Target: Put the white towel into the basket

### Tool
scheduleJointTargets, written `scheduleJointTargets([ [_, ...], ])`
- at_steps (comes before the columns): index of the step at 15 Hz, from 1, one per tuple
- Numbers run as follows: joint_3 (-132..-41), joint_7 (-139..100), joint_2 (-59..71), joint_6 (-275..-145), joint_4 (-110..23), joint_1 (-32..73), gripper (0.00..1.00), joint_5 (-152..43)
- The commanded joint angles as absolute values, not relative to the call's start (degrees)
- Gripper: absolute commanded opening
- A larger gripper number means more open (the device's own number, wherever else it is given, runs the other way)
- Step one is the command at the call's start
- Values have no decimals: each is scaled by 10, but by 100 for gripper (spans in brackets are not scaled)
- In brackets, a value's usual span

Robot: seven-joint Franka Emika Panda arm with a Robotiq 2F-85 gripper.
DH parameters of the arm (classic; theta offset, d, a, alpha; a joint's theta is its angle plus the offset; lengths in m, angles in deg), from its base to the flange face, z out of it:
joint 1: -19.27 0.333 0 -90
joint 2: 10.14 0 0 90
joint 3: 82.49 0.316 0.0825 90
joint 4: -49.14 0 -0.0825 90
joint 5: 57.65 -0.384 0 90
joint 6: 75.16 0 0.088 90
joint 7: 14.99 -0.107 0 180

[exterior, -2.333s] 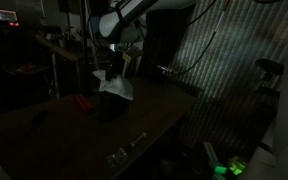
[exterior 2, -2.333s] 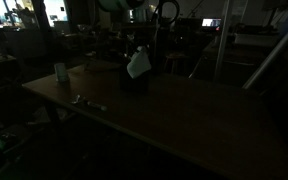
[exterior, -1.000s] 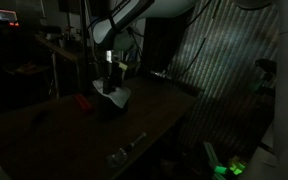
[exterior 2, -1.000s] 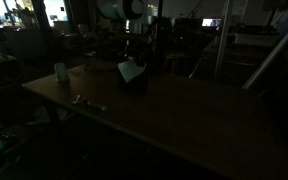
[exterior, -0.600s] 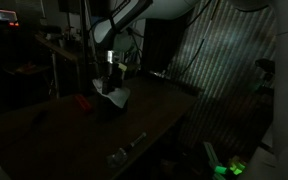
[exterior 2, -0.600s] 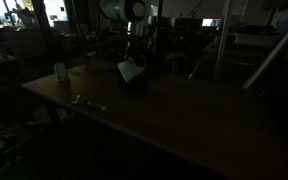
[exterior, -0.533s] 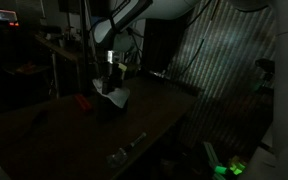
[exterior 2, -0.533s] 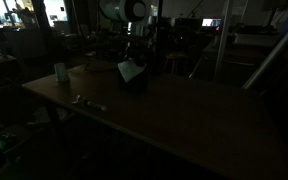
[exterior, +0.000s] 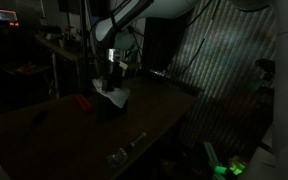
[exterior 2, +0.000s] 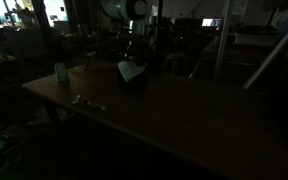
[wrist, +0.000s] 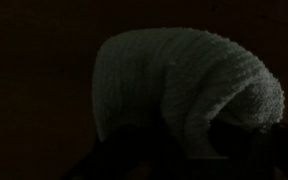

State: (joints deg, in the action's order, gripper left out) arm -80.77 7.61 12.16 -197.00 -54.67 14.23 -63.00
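1. Wrist view is about half filled by the white towel (wrist: 184, 85), a soft, looped-pile mound. Your claw's fingers are lost in the dark, so I cannot tell whether they are clamped or apart.
2. In both exterior views the white towel sits bunched at the mouth of the dark basket (exterior 2: 135, 87) on the bench (exterior 2: 184, 120), directly under the claw (exterior: 111, 76).
3. Expect it to be light, limp and clingy. Pinch a raised fold near its middle, not a trailing corner.
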Motion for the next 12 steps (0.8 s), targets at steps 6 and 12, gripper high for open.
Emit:
scheduleJointTargets([
  [6, -815, 67, 70, -1976, -538, 148, 100, -587],
  [12, -816, 57, 47, -1981, -538, 155, 75, -560],
])
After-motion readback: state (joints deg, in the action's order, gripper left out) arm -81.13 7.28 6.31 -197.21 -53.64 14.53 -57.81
